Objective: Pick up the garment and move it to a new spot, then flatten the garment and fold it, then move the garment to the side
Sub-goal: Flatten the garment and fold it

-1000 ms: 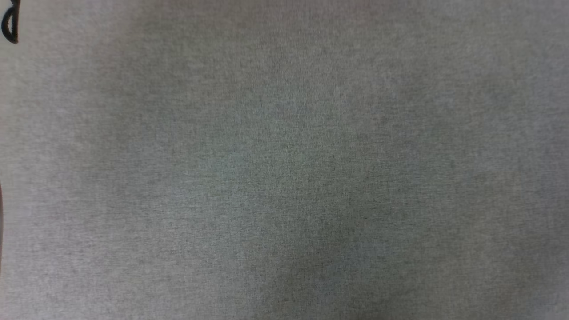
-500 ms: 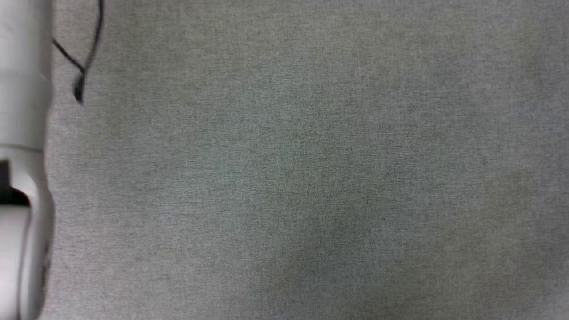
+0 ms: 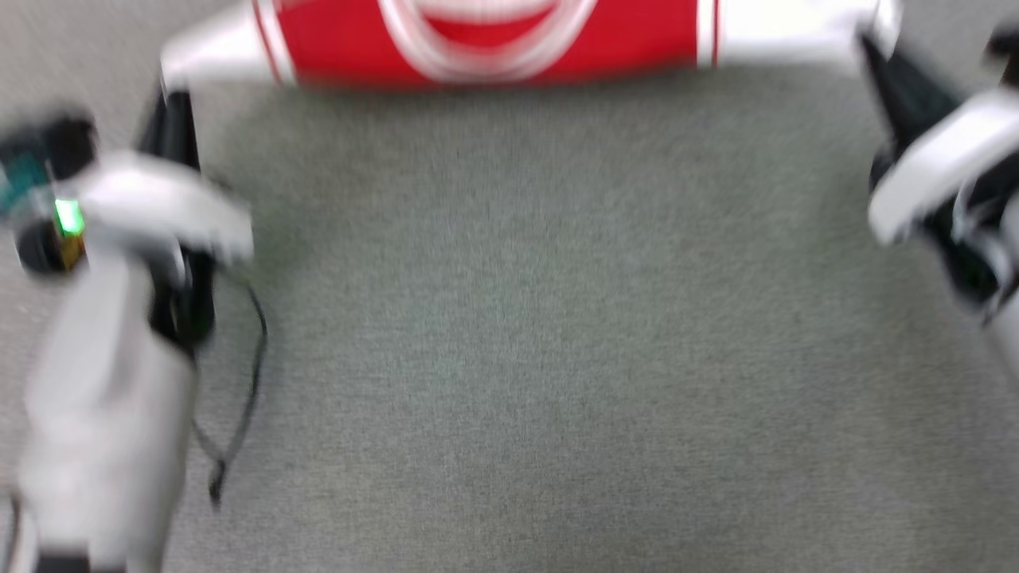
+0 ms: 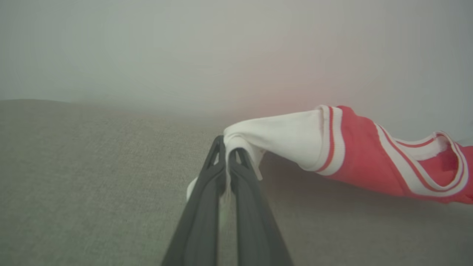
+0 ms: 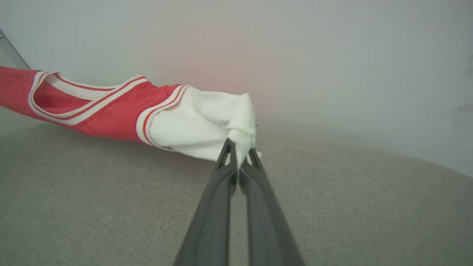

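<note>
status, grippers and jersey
Left gripper shut on one white sleeve, right gripper on the other. Red jersey stretched between them over grey fabric. Black cable beside left arm.

Soft cloth garment (image 3: pixel 342 40), matt woven grey tabletop (image 3: pixel 509 318)

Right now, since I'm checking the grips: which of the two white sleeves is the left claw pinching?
The sleeve at the garment's left end in the head view, bunched in the left claw; the right claw pinches the other sleeve.
</note>
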Controlling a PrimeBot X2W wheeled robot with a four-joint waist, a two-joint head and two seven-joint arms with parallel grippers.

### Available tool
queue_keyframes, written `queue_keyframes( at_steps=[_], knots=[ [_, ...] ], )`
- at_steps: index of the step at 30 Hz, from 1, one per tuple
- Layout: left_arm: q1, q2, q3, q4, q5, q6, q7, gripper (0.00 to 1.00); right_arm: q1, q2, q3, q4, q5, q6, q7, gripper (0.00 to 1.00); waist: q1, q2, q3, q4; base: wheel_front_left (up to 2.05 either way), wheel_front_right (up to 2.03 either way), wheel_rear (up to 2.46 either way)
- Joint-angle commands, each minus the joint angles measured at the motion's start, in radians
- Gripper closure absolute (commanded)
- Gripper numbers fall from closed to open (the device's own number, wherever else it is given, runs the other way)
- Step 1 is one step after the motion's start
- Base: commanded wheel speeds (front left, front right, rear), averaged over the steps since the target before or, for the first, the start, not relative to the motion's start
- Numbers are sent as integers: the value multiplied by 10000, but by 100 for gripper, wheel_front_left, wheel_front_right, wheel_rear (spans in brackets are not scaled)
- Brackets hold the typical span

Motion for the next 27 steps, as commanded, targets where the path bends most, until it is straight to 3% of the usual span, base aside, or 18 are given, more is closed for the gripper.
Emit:
queue_keyframes(
  at_steps=[1, 7, 8, 13, 21, 22, 23, 24, 27],
  knots=[
    [1008, 27, 165, -583, 11, 207, -70, 100, 690, -190, 36, -238, 85, -6, 43, 100, 0, 0, -952, -72, 0, 0, 0],
    [4742, -46, 480, -2951, -98, 891, -69, 100, 3412, -402, -432, -1052, 143, -6, 368, 100, 0, 0, -2087, -41, 0, 0, 0],
    [4742, -46, 480, -2951, -98, 891, -69, 100, 3412, -402, -432, -1052, 143, -6, 368, 100, 0, 0, -2087, -41, 0, 0, 0],
    [7996, 0, 541, -5102, -174, 1899, 474, 100, 6213, -152, -1462, -1873, -112, -8, 810, 100, 0, 0, -2930, -76, 0, 0, 0],
    [10283, 136, 130, -6393, -96, 2764, 1557, 100, 9590, 568, -3309, -2891, -953, -9, 1881, 100, 0, 0, -3361, 123, 0, 0, 0],
    [10374, 141, 77, -6486, -40, 2842, 1620, 100, 9879, 718, -3481, -3045, -1075, -9, 2001, 84, 0, 0, -3349, 144, 0, 0, 0],
    [10435, 168, 0, -6522, 28, 2902, 1696, 100, 10072, 771, -3656, -3184, -1272, -9, 2110, 58, 0, 0, -3351, 164, 0, 0, 0],
    [10515, 90, -53, -6588, -7, 2940, 1744, 100, 10276, 816, -3831, -3300, -1453, -9, 2280, 1, 0, 0, -3361, 187, 0, 0, 0],
    [10496, 36, -135, -6777, 104, 3085, 1788, 100, 10522, 1054, -4216, -3879, -1801, -6, 2746, 0, 0, 0, -3280, 290, 0, 0, 0]
  ],
)
